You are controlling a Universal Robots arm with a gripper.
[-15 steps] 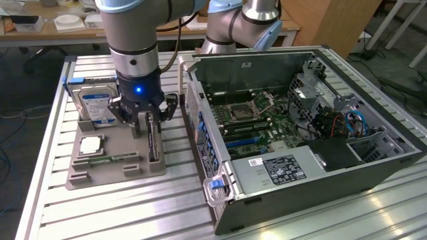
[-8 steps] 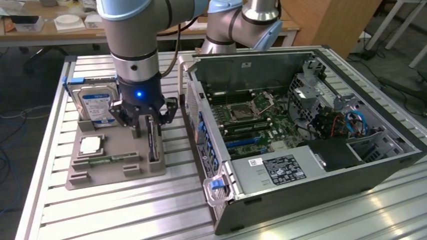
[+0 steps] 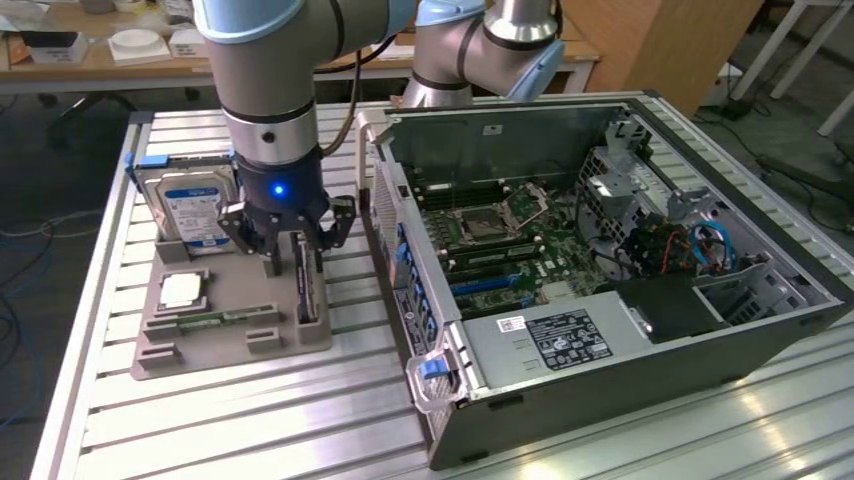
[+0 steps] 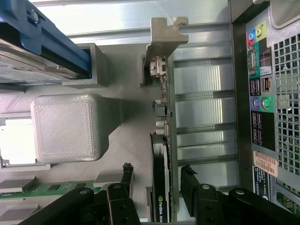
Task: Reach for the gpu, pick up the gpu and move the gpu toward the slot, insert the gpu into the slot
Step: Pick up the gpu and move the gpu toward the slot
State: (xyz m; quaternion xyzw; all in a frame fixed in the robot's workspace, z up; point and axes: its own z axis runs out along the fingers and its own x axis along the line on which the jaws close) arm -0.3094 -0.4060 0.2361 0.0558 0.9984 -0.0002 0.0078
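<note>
- Your gripper hangs low over the grey printed holder tray on the slatted metal tabletop.
- Its fingers are apart, one on each side of the gpu, a thin dark circuit card.
- The gpu stands edge-on in the tray, between the silver hard drive and the open black computer case.
</note>
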